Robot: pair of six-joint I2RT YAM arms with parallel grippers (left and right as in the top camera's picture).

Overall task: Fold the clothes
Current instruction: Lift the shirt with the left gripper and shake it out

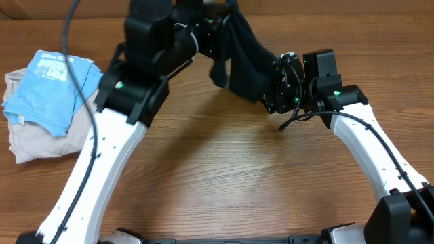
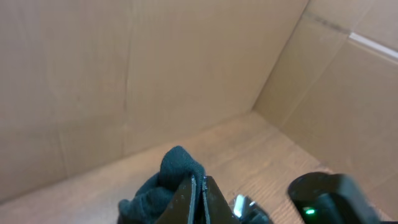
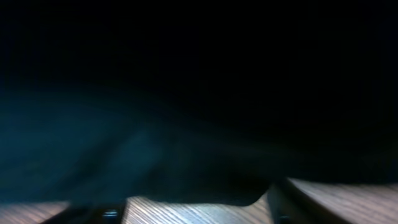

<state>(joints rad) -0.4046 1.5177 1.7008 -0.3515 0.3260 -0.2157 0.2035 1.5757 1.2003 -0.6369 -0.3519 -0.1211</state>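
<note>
Hanging limp, bunched, dark clothes [image 1: 244, 61] are clenched in our left jaws; right jaws against the lower edge, state we cannot tell.

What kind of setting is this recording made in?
Probably a robot test bench rather than a home: a wood-grain table walled in by cardboard, with spare garments piled at one edge.
</note>
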